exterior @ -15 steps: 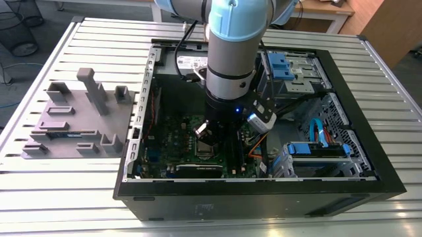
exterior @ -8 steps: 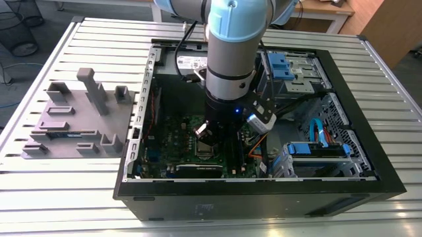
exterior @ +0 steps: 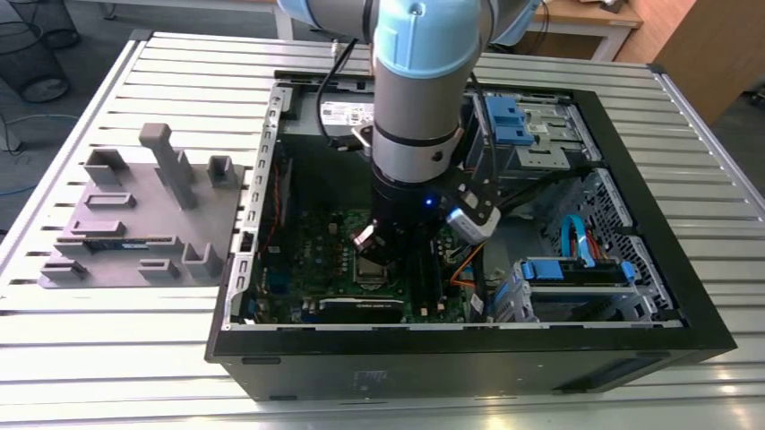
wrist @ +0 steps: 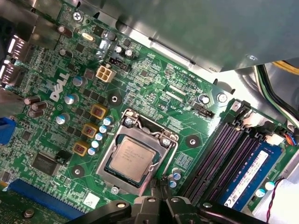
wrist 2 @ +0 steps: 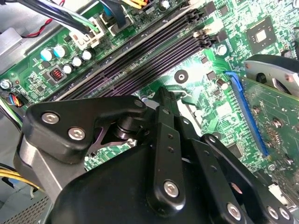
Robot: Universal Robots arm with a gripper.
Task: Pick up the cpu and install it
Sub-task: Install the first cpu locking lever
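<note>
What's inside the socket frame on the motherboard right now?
The cpu lies flat inside the socket frame, silver top up. The socket beneath is covered by the chip. The gripper hangs beside the frame's edge.

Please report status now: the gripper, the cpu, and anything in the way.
Gripper low inside the computer case, over the motherboard. Cpu lying in its socket frame. Nothing on top of it.

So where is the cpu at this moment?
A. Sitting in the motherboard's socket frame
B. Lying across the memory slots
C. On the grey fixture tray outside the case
A: in the first wrist view the cpu lies flat inside the silver socket frame, beside the memory slots.
</note>
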